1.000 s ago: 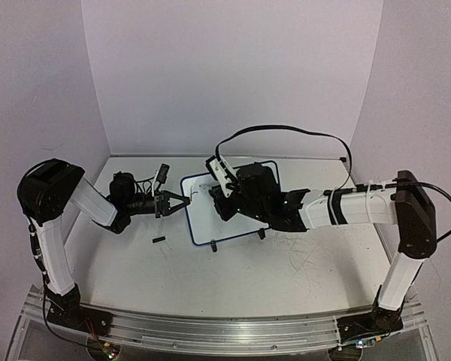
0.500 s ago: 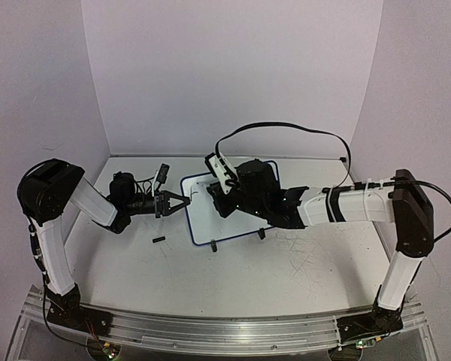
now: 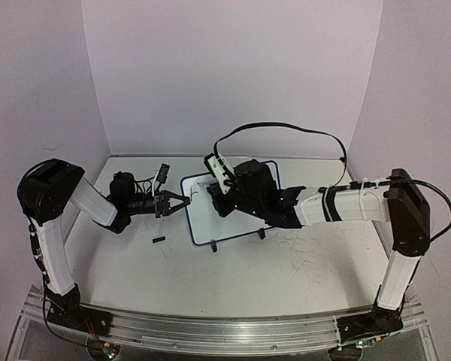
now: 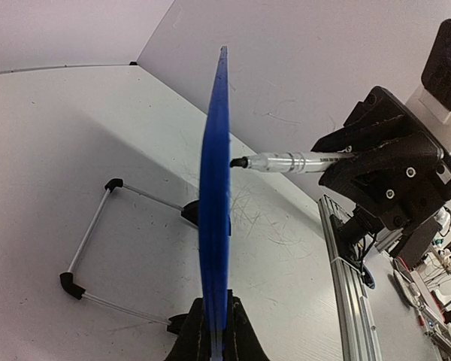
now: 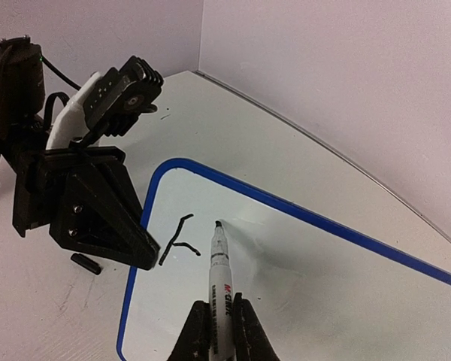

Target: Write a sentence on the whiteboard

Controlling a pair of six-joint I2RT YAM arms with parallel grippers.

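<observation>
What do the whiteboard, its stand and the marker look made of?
Whiteboard: glossy white face with a soft sheen, probably coated; blue rim looks plastic. Stand: thin bright rod, likely metal, black caps at corners. Marker: smooth white barrel with print, probably plastic.

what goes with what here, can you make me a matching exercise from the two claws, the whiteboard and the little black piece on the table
1. left claw
2. right claw
3. whiteboard
4. small black piece

A. lying loose on the table, left of the whiteboard
B. shut on the marker
C. bears a short black mark
D. clamped on the whiteboard's blue rim

Pairs: 1-D, 2-B, 3-C, 4-A
</observation>
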